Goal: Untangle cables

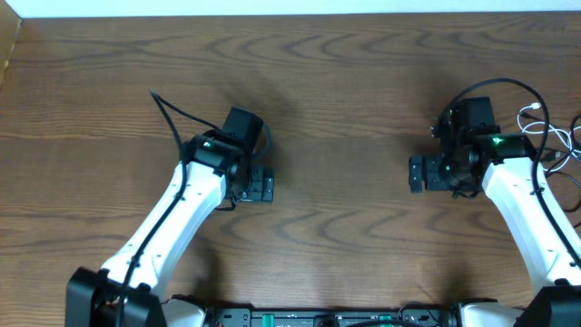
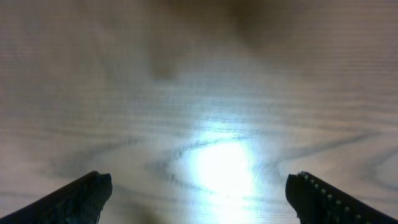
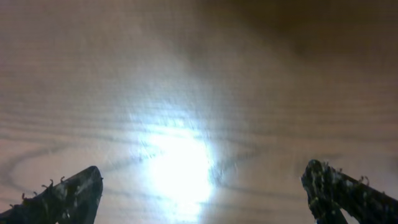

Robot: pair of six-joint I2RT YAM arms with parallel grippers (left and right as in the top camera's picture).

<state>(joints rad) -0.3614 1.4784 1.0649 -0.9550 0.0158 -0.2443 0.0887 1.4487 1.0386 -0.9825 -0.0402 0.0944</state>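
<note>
While both arms hang over bare wood, your left gripper (image 2: 199, 193) has its fingers spread wide with nothing between them; below it lies only table (image 1: 336, 109) grain and glare. Nothing of the task lies near this tool. A thick black wire runs up behind its arm, and that one is the robot's own, so leave it alone.

Your right gripper (image 3: 202, 193) is likewise spread apart and empty, pointing almost straight down at the table. The cables (image 1: 554, 145) lie behind it and to its outer side, close by the arm's wrist at the table's far right edge: a white cord (image 1: 536, 123) in loose loops, with darker strands beside it running out of view. How far they are knotted you cannot tell from here.

Expect them to be light, limp and thin, likely to slide on the wood and drag the whole bundle along when you pull one. Judge a plug end or a free loop to be the better hold. What stands in your way is the right arm itself, which partly covers the bundle, and the arm's own black wire arching just above it.
</note>
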